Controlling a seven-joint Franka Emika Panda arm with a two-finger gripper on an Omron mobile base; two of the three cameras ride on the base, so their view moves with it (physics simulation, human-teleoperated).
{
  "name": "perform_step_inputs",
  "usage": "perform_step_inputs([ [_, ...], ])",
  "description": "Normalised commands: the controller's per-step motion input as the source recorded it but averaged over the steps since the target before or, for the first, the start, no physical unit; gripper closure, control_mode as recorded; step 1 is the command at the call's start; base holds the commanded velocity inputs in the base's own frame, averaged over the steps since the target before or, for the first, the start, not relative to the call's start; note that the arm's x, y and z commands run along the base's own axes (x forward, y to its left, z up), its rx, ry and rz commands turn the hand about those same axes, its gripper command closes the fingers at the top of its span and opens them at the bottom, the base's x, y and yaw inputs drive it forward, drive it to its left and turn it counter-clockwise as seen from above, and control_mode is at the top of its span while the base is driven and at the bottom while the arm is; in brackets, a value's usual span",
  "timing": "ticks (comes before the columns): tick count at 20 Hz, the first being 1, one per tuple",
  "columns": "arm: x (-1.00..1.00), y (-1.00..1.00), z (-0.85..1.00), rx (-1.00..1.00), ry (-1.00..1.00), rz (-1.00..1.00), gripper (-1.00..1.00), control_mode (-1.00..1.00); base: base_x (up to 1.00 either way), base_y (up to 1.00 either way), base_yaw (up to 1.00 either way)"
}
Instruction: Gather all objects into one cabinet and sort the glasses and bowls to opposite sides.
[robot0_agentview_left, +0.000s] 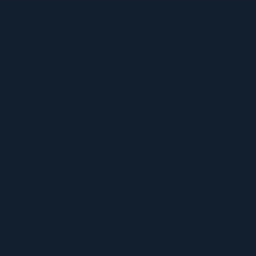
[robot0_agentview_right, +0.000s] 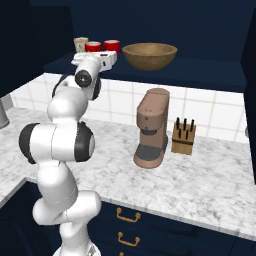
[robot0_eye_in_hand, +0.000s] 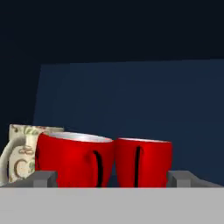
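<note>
The robot's hand (robot0_eye_in_hand: 112, 178) stands wide open, holding nothing, just before two glossy red cups (robot0_eye_in_hand: 105, 161) on the navy cabinet shelf (robot0_agentview_right: 210, 70).

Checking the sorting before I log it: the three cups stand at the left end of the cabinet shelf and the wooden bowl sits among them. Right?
Not quite. The wooden bowl sits apart, to the right of the beige cup and two red cups on the shelf, as the right base view shows.

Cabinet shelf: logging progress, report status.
Gripper open, at the two red cups. Beige cup left of them, wooden bowl at right. Nothing in the way.
</note>
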Motion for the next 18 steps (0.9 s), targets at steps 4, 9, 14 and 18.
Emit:
perform_step_inputs([
  [4,-1.0,0.91,-0.97,-0.06,-0.16,0.14,-1.0,-1.0,0.0,0.0,0.0],
  [9,-0.89,0.42,-0.06,0.05,0.07,0.12,-1.0,-1.0,0.0,0.0,0.0],
  [14,-1.0,-0.3,0.77,0.21,0.13,0.0,-1.0,-1.0,0.0,0.0,0.0],
  [18,-1.0,-0.29,0.07,0.13,0.24,0.0,-1.0,-1.0,0.0,0.0,0.0],
])
